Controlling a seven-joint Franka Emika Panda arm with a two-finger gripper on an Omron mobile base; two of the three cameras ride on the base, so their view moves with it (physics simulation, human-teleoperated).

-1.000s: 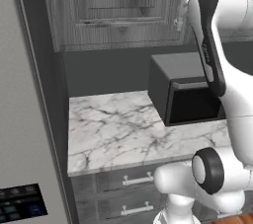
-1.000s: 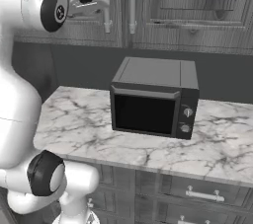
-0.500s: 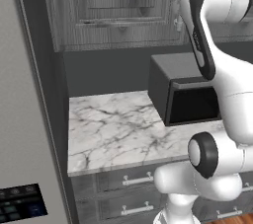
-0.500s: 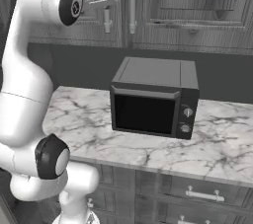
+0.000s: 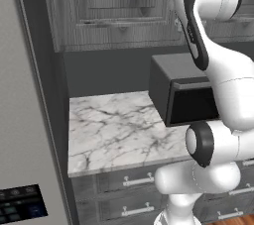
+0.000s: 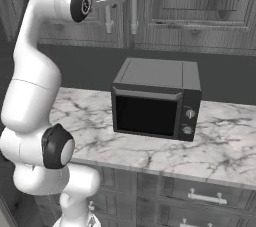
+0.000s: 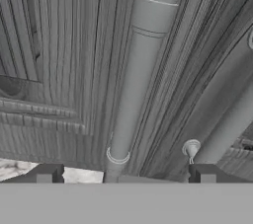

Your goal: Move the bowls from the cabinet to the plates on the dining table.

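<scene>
The grey wood-grain cabinet (image 5: 109, 6) (image 6: 200, 1) (image 7: 59, 45) hangs above the counter with both doors closed. Whatever is inside it, bowls included, is hidden. My gripper (image 6: 111, 5) (image 7: 126, 174) is raised in front of the doors and stands open. In the hand view the left door's silver bar handle (image 7: 138, 70) (image 6: 108, 20) runs up between my spread fingertips (image 7: 47, 173), close ahead and untouched. The second bar handle (image 7: 227, 119) (image 6: 133, 1) lies to its right. The plates and the dining table are out of view.
A black microwave (image 5: 183, 95) (image 6: 155, 101) sits on the marble counter (image 5: 114, 130) (image 6: 225, 136) right below the cabinet. Grey drawers (image 5: 134, 182) (image 6: 200, 196) with small handles run under the counter. A tall grey panel (image 5: 25, 120) walls off the left side.
The arm has straightened upward and the hand has swung right, closer to the cabinet's bar handles. The base and the scene have stayed put.
</scene>
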